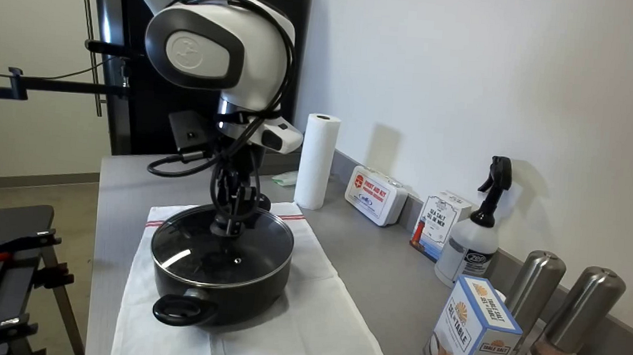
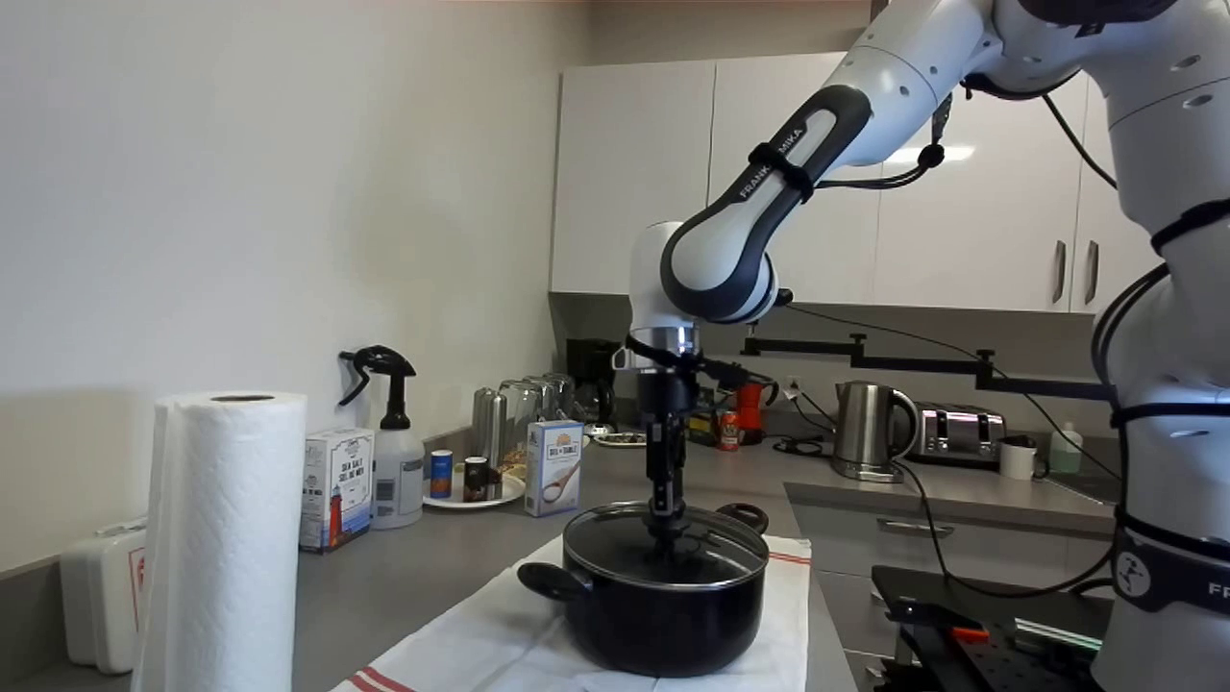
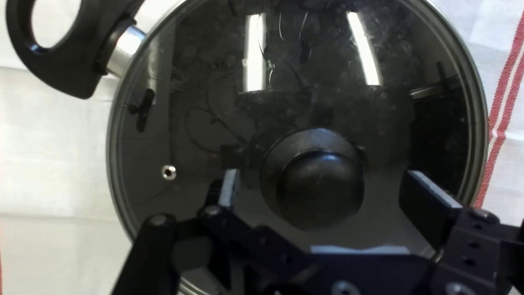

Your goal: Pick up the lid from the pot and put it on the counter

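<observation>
The lid (image 1: pixel 261 246) is round glass with a silver metal rim and sits flat on the black pot (image 1: pixel 240 306). The lid (image 2: pixel 615 543) and pot (image 2: pixel 673 630) also show in an exterior view. In the wrist view the lid (image 3: pixel 204 135) fills most of the frame, with its black knob (image 3: pixel 321 180) near the middle. My gripper (image 3: pixel 329 188) is open and points down, with one finger on each side of the knob and a gap to both. The gripper (image 1: pixel 227 230) largely hides the knob in both exterior views. The grey counter (image 1: pixel 355 258) lies under everything.
A white cloth (image 1: pixel 312 322) lies under the pot. A paper towel roll (image 1: pixel 317 161), first aid kit (image 1: pixel 374 195), sea salt box (image 1: pixel 441 222), spray bottle (image 1: pixel 470 244), table salt box (image 1: pixel 472 333) and steel canisters (image 1: pixel 576 324) stand along the wall side.
</observation>
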### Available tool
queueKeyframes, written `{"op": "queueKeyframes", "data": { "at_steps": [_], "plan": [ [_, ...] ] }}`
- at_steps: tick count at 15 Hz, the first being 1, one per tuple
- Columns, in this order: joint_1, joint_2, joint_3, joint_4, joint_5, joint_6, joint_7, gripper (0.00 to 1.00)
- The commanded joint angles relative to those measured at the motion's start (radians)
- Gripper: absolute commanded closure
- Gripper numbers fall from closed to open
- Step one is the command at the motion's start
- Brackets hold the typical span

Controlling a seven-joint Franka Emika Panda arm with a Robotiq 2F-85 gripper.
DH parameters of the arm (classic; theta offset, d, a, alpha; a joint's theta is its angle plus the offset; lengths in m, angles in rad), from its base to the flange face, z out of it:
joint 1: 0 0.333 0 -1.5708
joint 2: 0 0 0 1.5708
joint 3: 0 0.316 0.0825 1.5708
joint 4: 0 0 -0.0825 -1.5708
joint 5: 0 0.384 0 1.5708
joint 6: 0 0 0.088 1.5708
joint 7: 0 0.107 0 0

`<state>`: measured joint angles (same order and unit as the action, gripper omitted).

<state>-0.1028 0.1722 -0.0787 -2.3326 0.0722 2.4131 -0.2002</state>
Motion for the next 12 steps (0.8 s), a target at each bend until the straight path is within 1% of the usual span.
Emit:
{"op": "queueKeyframes", "data": {
  "at_steps": [1, 2, 4, 5, 6, 7, 8, 12],
  "plan": [
    [0.004, 0.018, 0.004, 0.020, -0.031, 0.015, 0.015, 0.31],
    [0.004, 0.018, 0.004, 0.020, -0.034, 0.015, 0.015, 0.32],
    [0.003, 0.017, 0.004, 0.021, -0.038, 0.015, 0.014, 0.44],
    [0.003, 0.016, 0.004, 0.020, -0.039, 0.017, 0.013, 0.53],
    [0.002, 0.015, 0.004, 0.020, -0.040, 0.017, 0.013, 0.60],
    [0.003, 0.014, 0.005, 0.019, -0.040, 0.018, 0.013, 0.69],
    [0.003, 0.010, 0.006, 0.020, -0.040, 0.018, 0.013, 0.75],
    [0.003, -0.025, 0.009, 0.004, -0.039, 0.013, 0.001, 0.75]
  ]
}}
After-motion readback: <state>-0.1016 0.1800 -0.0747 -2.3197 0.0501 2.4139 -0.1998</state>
